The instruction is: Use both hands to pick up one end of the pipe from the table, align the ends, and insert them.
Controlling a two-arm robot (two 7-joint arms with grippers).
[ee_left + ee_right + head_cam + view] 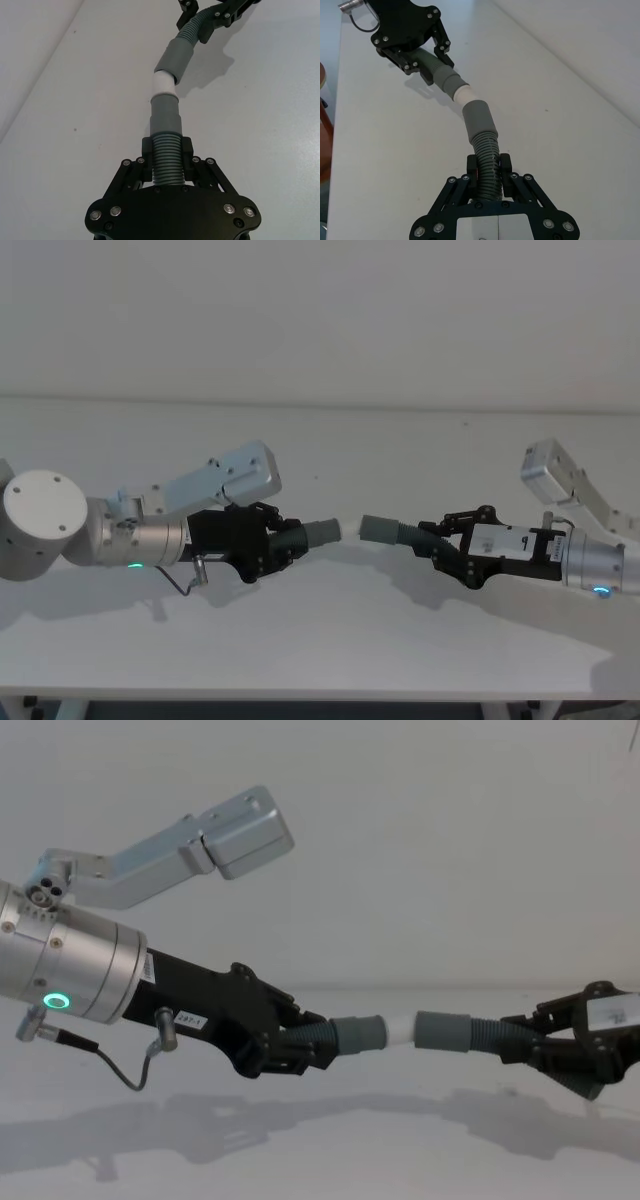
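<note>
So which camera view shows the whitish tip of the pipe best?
The left wrist view: the whitish tip is large and central there, meeting the open cuff. The right wrist view shows it smaller, the chest view side-on, and the head view barely, as a pale edge.

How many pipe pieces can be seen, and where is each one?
2. One pipe piece, with the whitish tip, is held above the table by the left pincer. The other piece, with the plain cuff, is held by the right pincer. Tips nearly meet.

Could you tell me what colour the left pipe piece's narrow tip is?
Whitish tip, clearest in the left wrist view.
</note>
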